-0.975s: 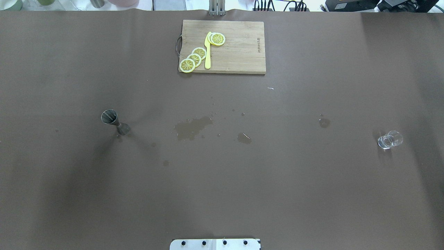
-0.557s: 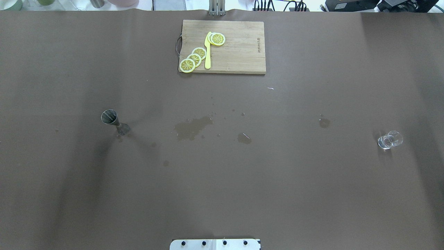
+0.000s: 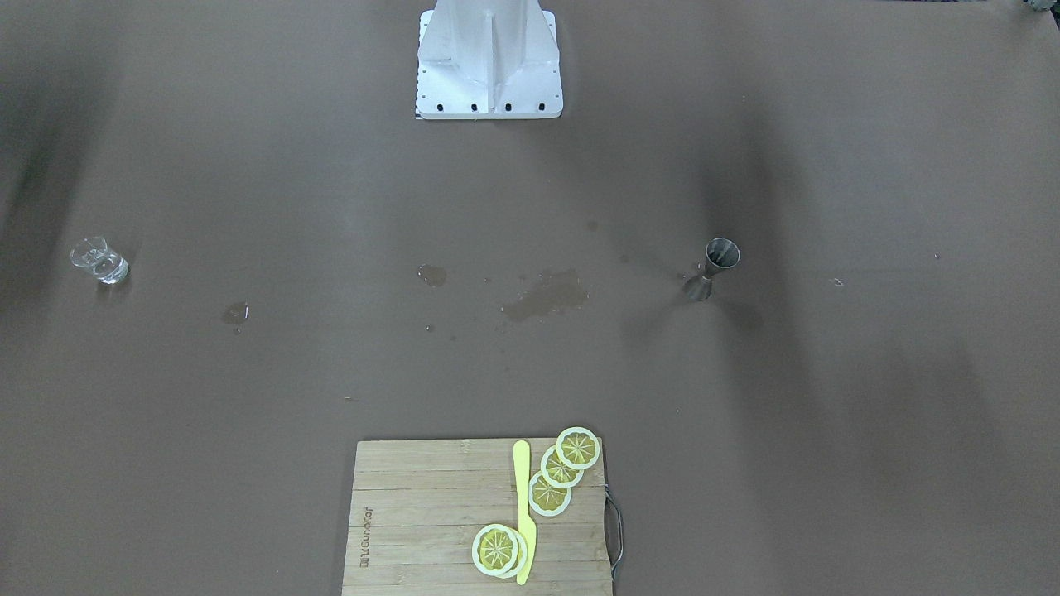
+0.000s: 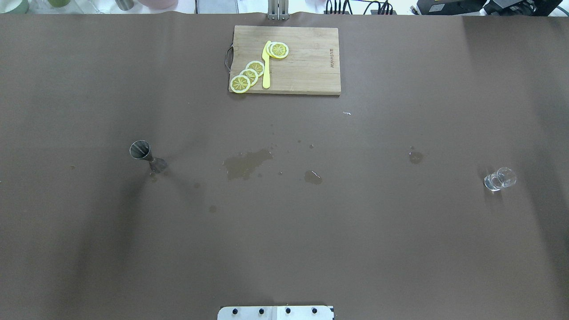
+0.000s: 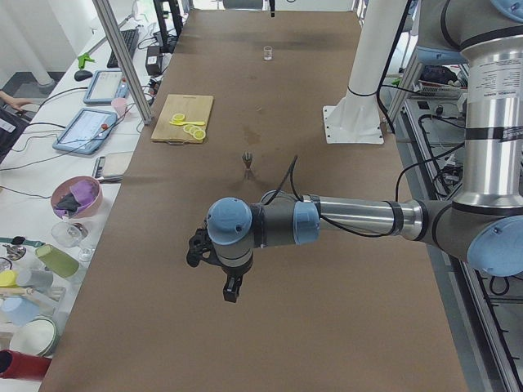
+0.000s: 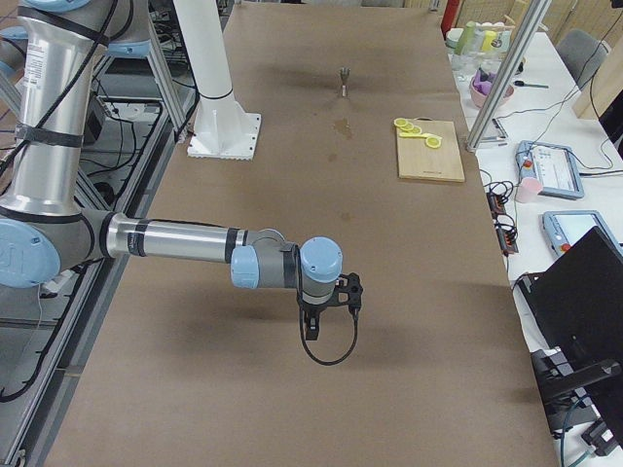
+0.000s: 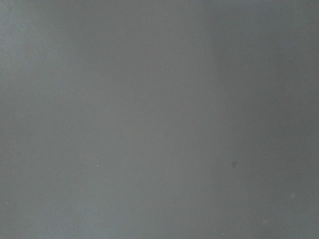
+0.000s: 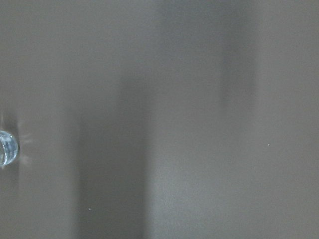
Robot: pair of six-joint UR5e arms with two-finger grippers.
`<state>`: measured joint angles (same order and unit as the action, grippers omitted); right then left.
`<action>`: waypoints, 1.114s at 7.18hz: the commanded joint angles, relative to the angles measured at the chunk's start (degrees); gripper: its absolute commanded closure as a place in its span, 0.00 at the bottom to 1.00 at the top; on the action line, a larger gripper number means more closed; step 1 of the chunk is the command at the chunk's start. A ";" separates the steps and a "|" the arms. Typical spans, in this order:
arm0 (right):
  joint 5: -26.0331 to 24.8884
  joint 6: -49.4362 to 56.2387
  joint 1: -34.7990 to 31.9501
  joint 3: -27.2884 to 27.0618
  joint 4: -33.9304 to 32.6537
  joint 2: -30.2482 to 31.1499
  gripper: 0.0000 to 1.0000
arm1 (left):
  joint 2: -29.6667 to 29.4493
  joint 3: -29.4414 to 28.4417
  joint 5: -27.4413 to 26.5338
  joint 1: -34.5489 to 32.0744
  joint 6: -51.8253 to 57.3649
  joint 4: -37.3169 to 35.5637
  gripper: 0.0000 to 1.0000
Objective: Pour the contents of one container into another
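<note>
Jaws, left gripper [image 5: 231, 291]: black, pointing down over the brown table cover [image 4: 400, 249]. It is seen only from the table's end, so whether the jaws stand apart or together cannot be told. 
Jaws, right gripper [image 6: 309, 331]: also pointing down over the cover, with a black cable looped beneath. Their state cannot be told either.

Item 1. Small clear round glass cup [image 4: 500, 178] with a thick base. It stands upright on the cover at 3 o'clock of the overhead view, well in from the table's edge. In the right wrist view it sits at 9 o'clock, cut by the frame.

Item 2. Grey stainless-steel hourglass-shaped jigger [image 4: 148, 156]. It stands on one cone with the other cone open upward, at 9 o'clock of the overhead view, well apart from the cup.

Item 3. Dark wet patches [image 4: 246, 163] on the cover between cup and jigger, the largest near the centre.

Item 4. Rectangular wooden cutting board [image 4: 311, 66] at 12 o'clock, with a metal handle on its 9 o'clock side. It bears yellow-rimmed lemon slices [image 4: 250, 75], three in an overlapping row and two stacked, with a yellow plastic knife [image 4: 266, 71] between the groups.

Item 5. White metal base plate [image 4: 275, 313] at 6 o'clock.

The left wrist view shows bare cover only.
</note>
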<state>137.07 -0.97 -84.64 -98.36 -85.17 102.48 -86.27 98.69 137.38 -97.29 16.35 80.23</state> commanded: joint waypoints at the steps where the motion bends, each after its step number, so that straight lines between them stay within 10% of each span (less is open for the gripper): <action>1: -0.40 0.00 0.00 0.01 0.00 0.09 0.00 | -0.39 1.24 -0.01 0.17 -8.32 0.27 0.02; 8: -0.40 0.00 0.00 0.01 0.00 0.09 0.00 | -0.75 1.07 0.08 0.26 -10.37 2.21 0.02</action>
<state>136.67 -0.97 -84.64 -98.35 -85.17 102.53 -87.22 99.75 137.37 -97.03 5.96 82.44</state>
